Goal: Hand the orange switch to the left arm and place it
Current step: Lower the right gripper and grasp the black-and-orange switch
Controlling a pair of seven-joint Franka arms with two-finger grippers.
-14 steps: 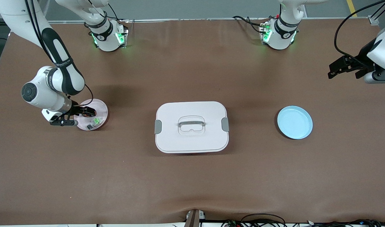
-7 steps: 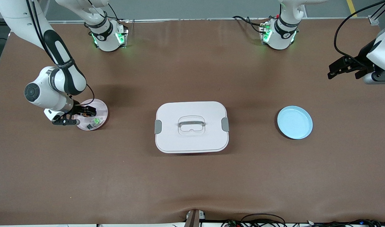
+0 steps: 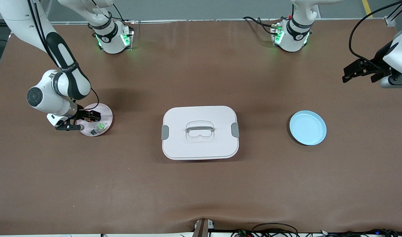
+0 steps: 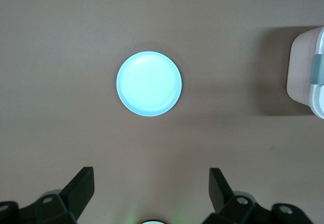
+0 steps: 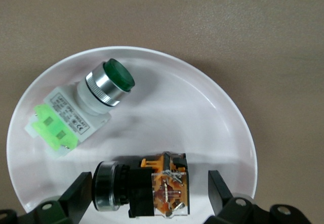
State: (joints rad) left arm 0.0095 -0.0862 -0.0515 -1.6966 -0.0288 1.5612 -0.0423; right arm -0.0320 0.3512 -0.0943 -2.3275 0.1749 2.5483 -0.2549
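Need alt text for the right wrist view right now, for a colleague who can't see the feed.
The right gripper is open, its fingers either side of the orange switch, which lies on its side on the pink plate. A green-and-silver switch lies beside it on the same plate, apart from it, with brown table around the plate.

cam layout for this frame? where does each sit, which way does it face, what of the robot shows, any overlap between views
Front view: high across the table, facing both bases; shows both arms, the box, pink plate, blue plate.
Left wrist view: on the waiting left arm, looking down at the blue plate; open left gripper at its edge.
Right wrist view: low over the pink plate; open right gripper straddles the orange switch, beside the green switch.
Shared: both plates with front; the box edge too.
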